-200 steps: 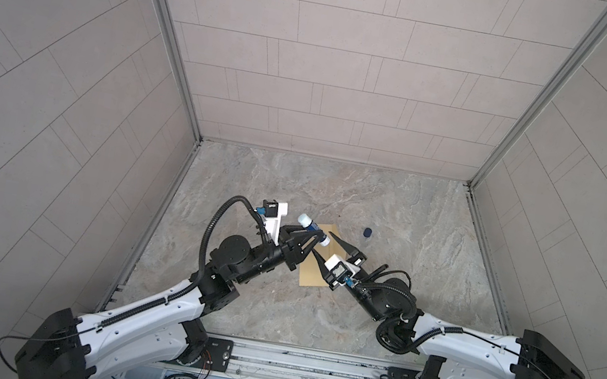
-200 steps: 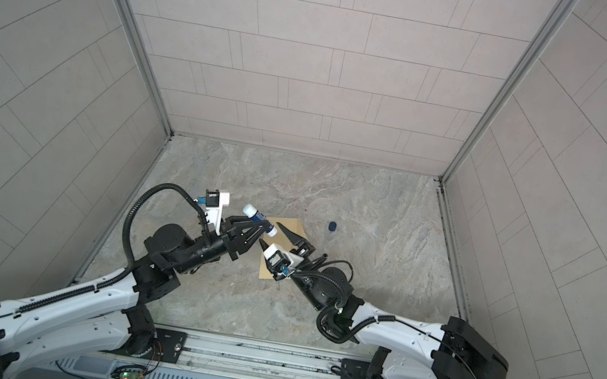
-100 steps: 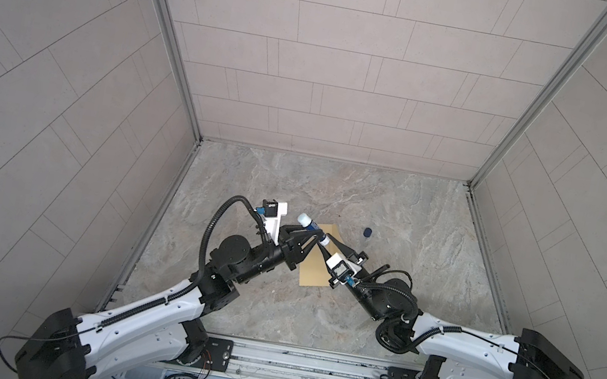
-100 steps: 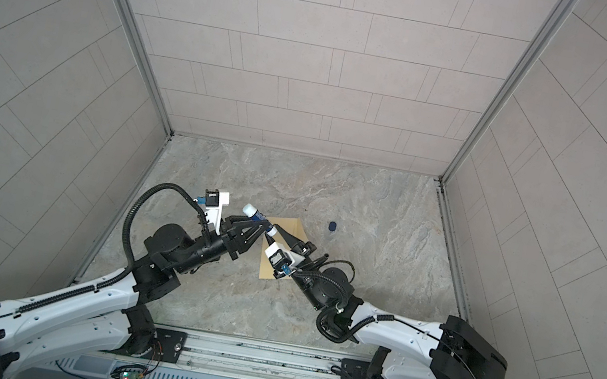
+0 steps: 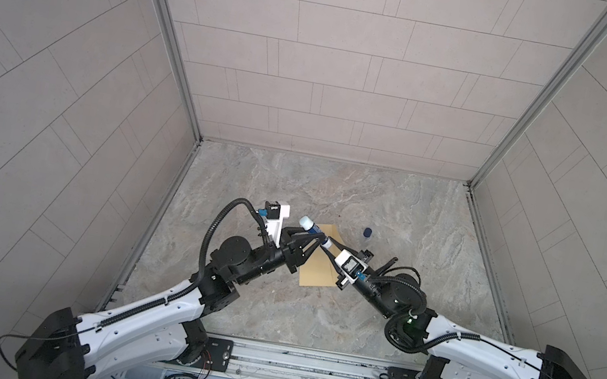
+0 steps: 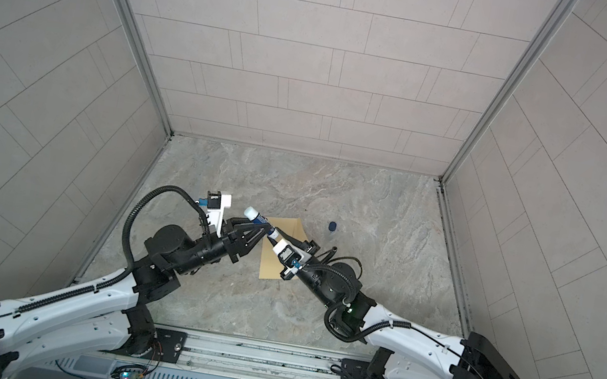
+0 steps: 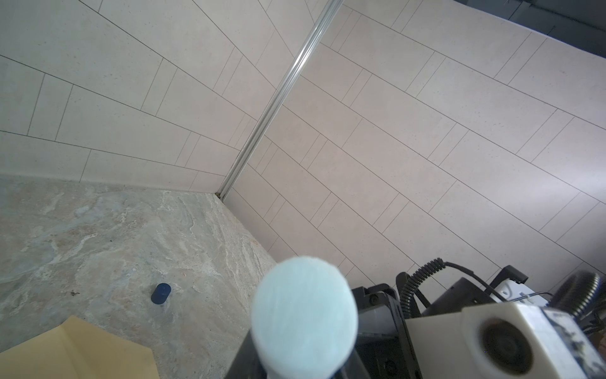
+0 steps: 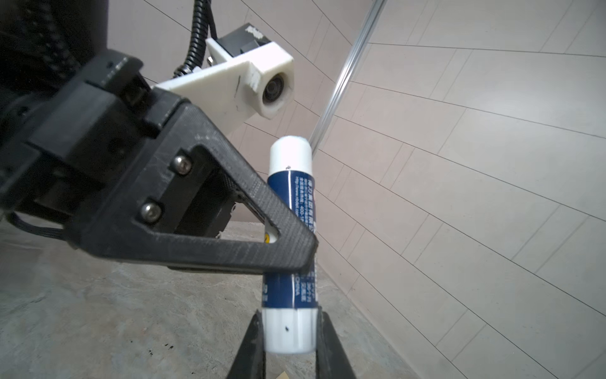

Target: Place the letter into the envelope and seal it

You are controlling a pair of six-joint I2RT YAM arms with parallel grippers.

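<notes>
The mustard-tan envelope (image 5: 314,274) (image 6: 274,263) lies flat on the marble floor under both grippers; one corner of it (image 7: 75,351) shows in the left wrist view. The letter is out of view. A blue-and-white glue stick (image 5: 313,231) (image 6: 259,220) (image 8: 290,226) hangs above the envelope. My left gripper (image 5: 310,239) (image 6: 261,230) is shut on its blue body. My right gripper (image 5: 327,244) (image 8: 289,323) is shut on its white end, a finger pressed against each side. The stick's other white end (image 7: 303,315) shows large in the left wrist view.
A small dark blue cap (image 5: 367,232) (image 6: 332,226) (image 7: 161,293) lies on the floor just beyond the envelope, to the right. Tiled walls enclose the floor on three sides. The arms' base rail (image 5: 305,363) runs along the near edge.
My right gripper's jaws have closed on the glue stick's white end. The left gripper and the stick have stayed in place.
</notes>
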